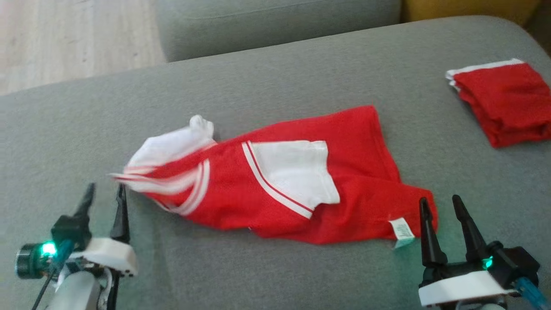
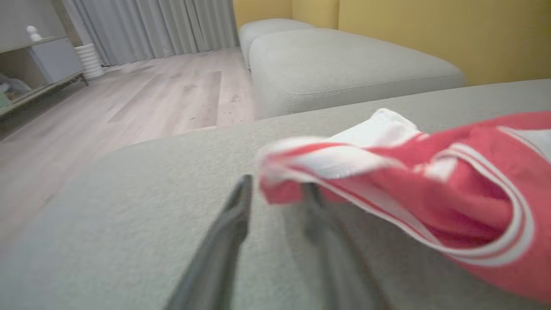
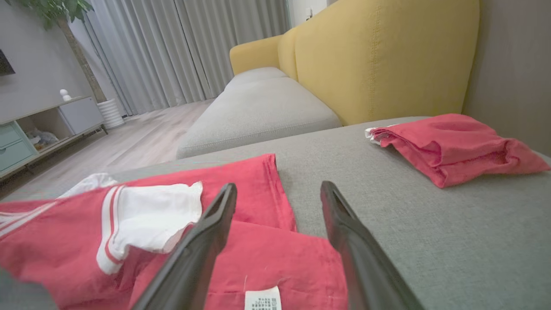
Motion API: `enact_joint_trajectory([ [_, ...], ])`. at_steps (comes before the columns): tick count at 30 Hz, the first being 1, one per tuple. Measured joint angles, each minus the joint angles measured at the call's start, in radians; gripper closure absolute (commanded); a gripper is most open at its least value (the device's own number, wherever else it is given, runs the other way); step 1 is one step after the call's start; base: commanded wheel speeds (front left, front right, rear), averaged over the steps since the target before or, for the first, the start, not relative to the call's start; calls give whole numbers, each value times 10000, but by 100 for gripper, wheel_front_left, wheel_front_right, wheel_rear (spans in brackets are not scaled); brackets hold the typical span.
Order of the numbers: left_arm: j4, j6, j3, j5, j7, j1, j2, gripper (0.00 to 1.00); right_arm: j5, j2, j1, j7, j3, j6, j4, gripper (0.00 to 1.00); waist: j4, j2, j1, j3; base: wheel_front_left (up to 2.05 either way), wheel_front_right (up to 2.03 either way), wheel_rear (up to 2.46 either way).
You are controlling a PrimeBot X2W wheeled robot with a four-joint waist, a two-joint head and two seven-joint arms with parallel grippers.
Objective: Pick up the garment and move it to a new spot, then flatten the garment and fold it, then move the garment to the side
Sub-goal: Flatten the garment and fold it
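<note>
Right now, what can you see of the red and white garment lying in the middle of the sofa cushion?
The garment is thin red fabric with white panels and white stripe trim. It lies unfolded and rumpled on the grey cushion. A white care label shows at its near right hem. Its left end is blurred, beside the open left hand; the open right hand stands at the label corner. Contact with either cannot be told.

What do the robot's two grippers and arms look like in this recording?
The left gripper and right gripper each have two long dark fingers tapering to points, on a white block with black housing and a green light. The left shows a thin black cable beside a pale forearm; the right, a blue cable.
</note>
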Motion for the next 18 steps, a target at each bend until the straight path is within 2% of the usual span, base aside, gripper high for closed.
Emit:
enact_joint_trajectory([
  [6,-1622,59,63,782,0,123,665,0,-86,2,-12,0,19,0,19,0,267,0,-1,-46,0,0,0],
  [9,-2617,-410,-209,1043,67,-438,943,0,-86,2,-81,0,96,0,35,0,197,0,-1,-44,0,0,0],
  [11,-3277,-1057,-752,1229,407,-1170,1043,0,-90,0,-203,0,194,0,35,0,94,0,-1,-8,0,0,0],
  [13,-3770,-1524,-1484,1432,798,-2029,1051,0,-104,2,-304,0,320,0,38,0,-47,0,-1,49,0,0,0],
  [14,-3906,-1666,-1918,1486,1039,-2481,1043,0,-121,2,-367,0,370,0,36,0,-138,0,0,83,0,0,0],
  [15,-3906,-1666,-1918,1486,1039,-2481,1043,0,-121,2,-367,0,370,0,36,0,-138,0,0,83,0,0,0],
  [18,-3990,-1822,-3701,1473,1703,-3765,1099,0,-159,0,-475,0,527,0,46,0,-484,0,0,216,0,0,0],
])
